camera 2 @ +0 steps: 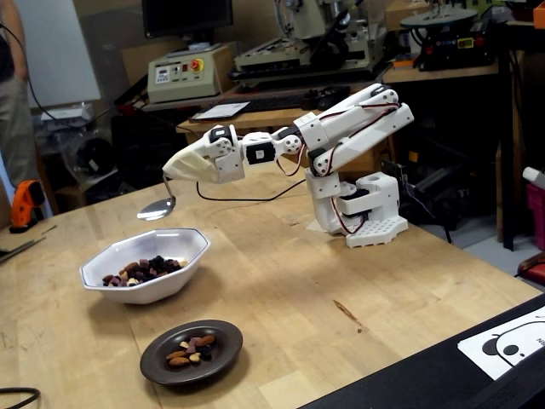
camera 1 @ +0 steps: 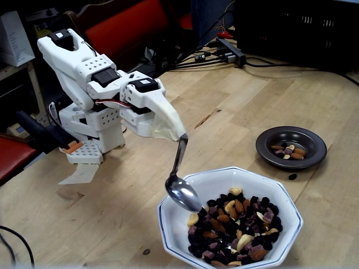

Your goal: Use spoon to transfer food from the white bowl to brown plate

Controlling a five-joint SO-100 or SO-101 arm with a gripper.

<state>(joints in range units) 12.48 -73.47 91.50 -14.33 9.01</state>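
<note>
Now my gripper (camera 1: 182, 136) is clamped on the spoon (camera 1: 180, 181) handle, scoop empty, hovering over the bowl's (camera 1: 280, 196) rim w/ food (camera 1: 233, 227); plate (camera 1: 266, 145) well apart, nearer the tabletop's edge.

Table (camera 1: 235, 112): wooden, pale, lying under everything, showing a dark scratch.
Cables (camera 1: 224, 53): black, trailing across the far edge.
Red chair (camera 1: 129, 25): standing behind the table.
Control box (camera 2: 180, 78): sitting on a back bench, showing a red button.
Orange tool (camera 2: 27, 203): resting at the left edge.
Printed sheet (camera 2: 511, 342): lying at the lower right corner.
</note>
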